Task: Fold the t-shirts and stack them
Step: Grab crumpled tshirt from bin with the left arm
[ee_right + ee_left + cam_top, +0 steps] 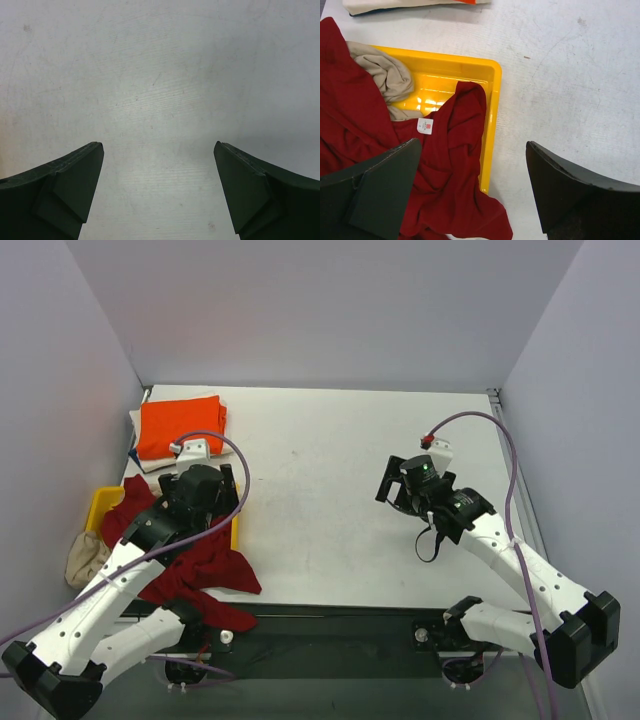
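A dark red t-shirt lies crumpled, half in the yellow tray and half spilling onto the table at the front left; in the left wrist view its white label shows. A beige t-shirt hangs off the tray's left end and also shows in the left wrist view. A folded bright orange t-shirt tops a stack with white and blue cloth at the back left. My left gripper is open and empty above the red shirt and the tray's right rim. My right gripper is open and empty over bare table.
The yellow plastic tray stands at the left edge of the white table. Grey walls close in the left, back and right. The stack's near edge shows at the top of the left wrist view.
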You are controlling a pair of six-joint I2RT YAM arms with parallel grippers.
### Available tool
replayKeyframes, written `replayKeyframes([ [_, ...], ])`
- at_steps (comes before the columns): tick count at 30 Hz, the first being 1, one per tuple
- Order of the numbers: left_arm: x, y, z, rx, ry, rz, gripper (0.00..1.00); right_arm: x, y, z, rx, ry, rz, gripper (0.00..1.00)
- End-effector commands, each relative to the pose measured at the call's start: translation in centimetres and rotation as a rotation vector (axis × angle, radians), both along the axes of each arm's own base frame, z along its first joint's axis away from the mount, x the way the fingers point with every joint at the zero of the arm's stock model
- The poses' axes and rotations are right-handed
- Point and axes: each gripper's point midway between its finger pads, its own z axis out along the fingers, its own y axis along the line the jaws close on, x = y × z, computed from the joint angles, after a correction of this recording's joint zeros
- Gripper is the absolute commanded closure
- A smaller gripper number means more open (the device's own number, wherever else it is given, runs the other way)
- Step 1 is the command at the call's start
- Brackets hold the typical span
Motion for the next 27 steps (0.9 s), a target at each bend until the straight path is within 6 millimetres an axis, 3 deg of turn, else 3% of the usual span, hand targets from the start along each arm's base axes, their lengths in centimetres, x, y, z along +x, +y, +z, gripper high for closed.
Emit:
replayKeyframes([
  [1,0.3,0.6,2.3,-0.012,-0.069,0.029,0.03,0.2,-1.4,0.1,-0.037,-0.017,-0.062,0.00],
  [5,0.0,1.0,1.5,0.073,-0.017,-0.012,0.03,0.4,-1.8,-0.1,-0.042,-0.019,-0.096,0.00],
  [9,-0.7,3.5,0.0,0.127,0.014,0.125,0.03,0.5,-2.5,0.0,-0.055,-0.035,-0.139,0.00],
  [11,-1.1,5.0,-2.1,0.130,0.061,0.184,0.03,0.5,-3.0,-0.1,-0.067,-0.042,-0.161,0.00],
  [12,-1.2,4.7,-3.3,0.085,0.103,0.177,0.03,0.5,-3.1,-0.2,-0.070,-0.042,-0.167,0.00],
  [13,-1.5,7.0,-4.7,0.054,0.151,0.274,0.03,0.5,-3.3,-0.5,-0.071,-0.038,-0.178,0.00],
  [16,-2.1,8.7,-7.2,-0.111,0.245,0.382,0.03,0.5,-3.1,-1.3,-0.061,-0.012,-0.184,0.00],
  [17,-2.3,10.7,-7.8,-0.154,0.245,0.468,0.03,0.5,-2.9,-1.4,-0.052,-0.001,-0.176,0.00],
  [20,-2.8,13.0,-8.9,-0.210,0.248,0.566,0.03,0.6,-2.6,-1.6,-0.034,0.013,-0.174,0.00],
  [23,-4.0,14.9,-9.8,-0.159,0.302,0.681,0.03,0.8,-2.4,-1.6,-0.026,0.018,-0.175,0.00],
  [27,-5.6,18.3,-9.1,-0.098,0.325,0.870,0.03,0.7,-2.3,-1.6,-0.004,0.024,-0.173,0.00],
])
